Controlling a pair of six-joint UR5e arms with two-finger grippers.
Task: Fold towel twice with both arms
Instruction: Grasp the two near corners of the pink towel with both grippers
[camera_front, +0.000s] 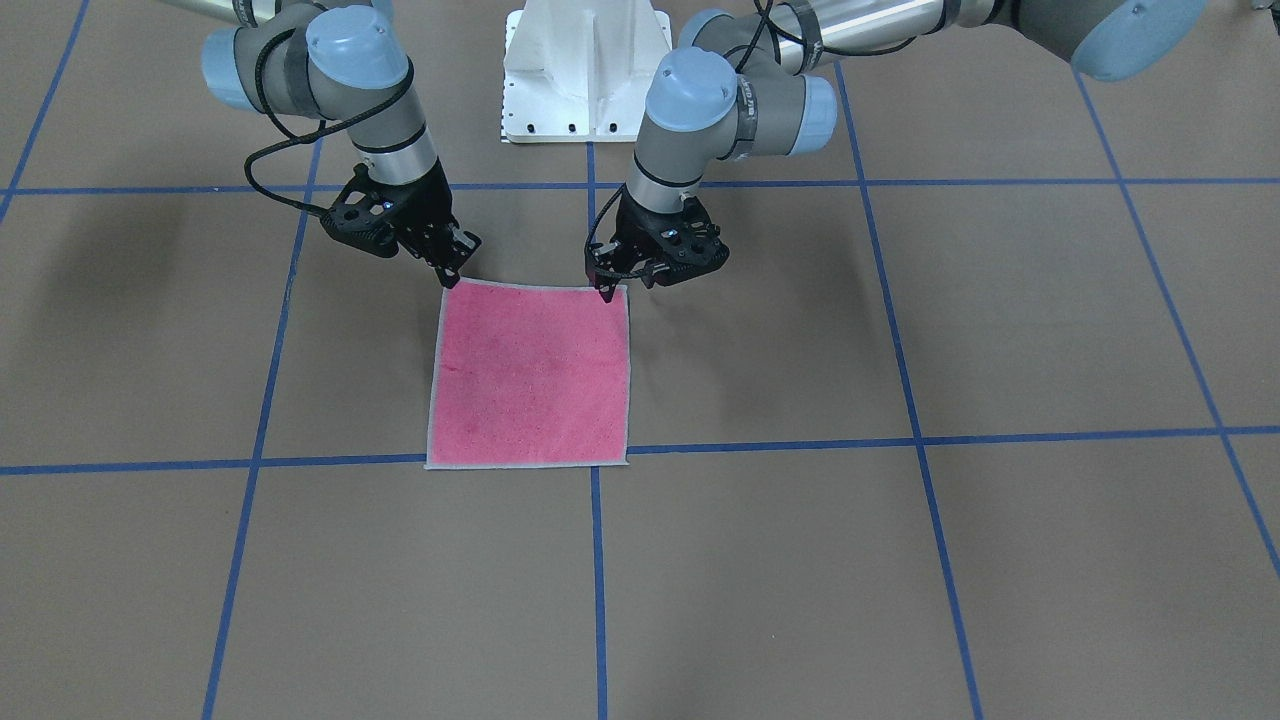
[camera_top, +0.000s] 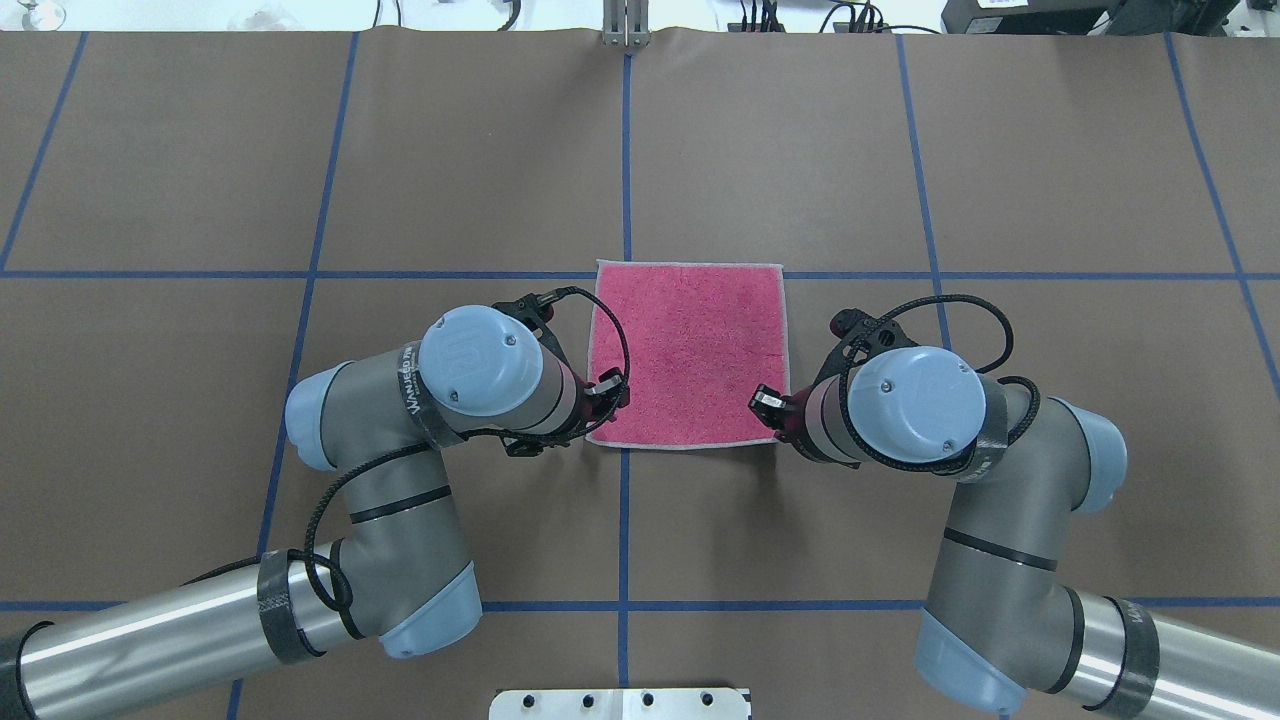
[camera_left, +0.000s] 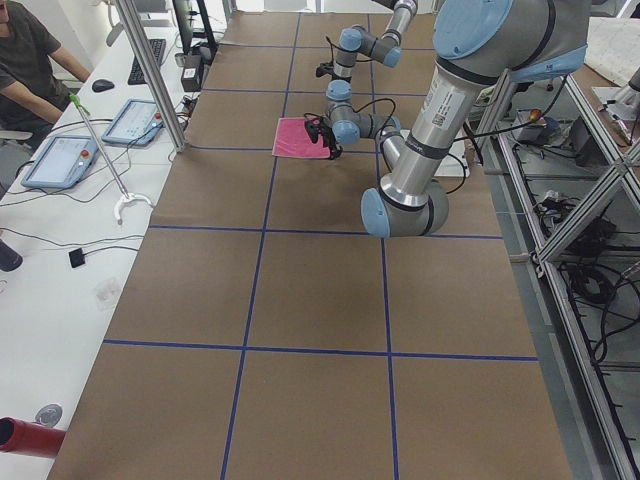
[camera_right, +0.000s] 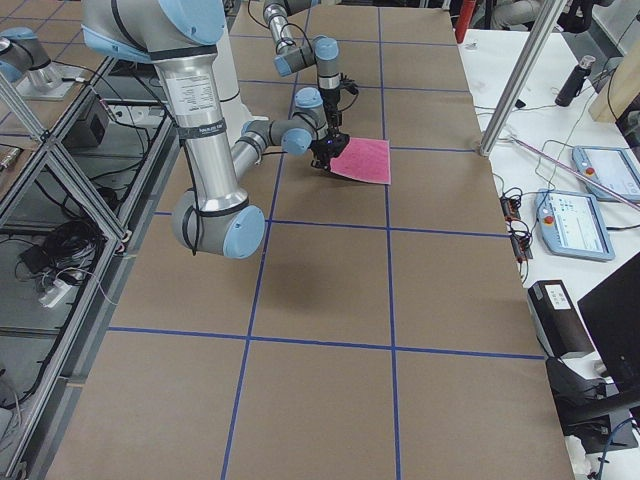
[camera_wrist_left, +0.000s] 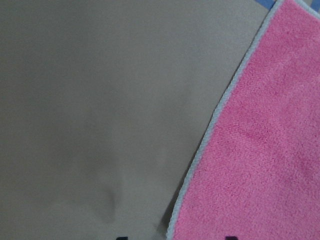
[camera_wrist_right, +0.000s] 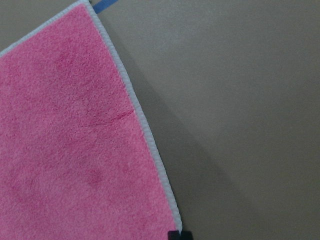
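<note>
While towel lay pink up on table, left gripper hung open at one robot-side corner, holding nothing; right gripper sat at the other, shut. Step needed both corners pinched together, then lifted level

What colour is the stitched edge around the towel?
Light grey; the towel itself is pink. Clearest in the right wrist-mounted view.

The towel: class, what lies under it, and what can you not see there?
The towel lies on the brown table with one robot-side corner lifted. A blue tape line runs under it and reappears beyond. Its underside, and the tape crossing beneath, are covered.
</note>
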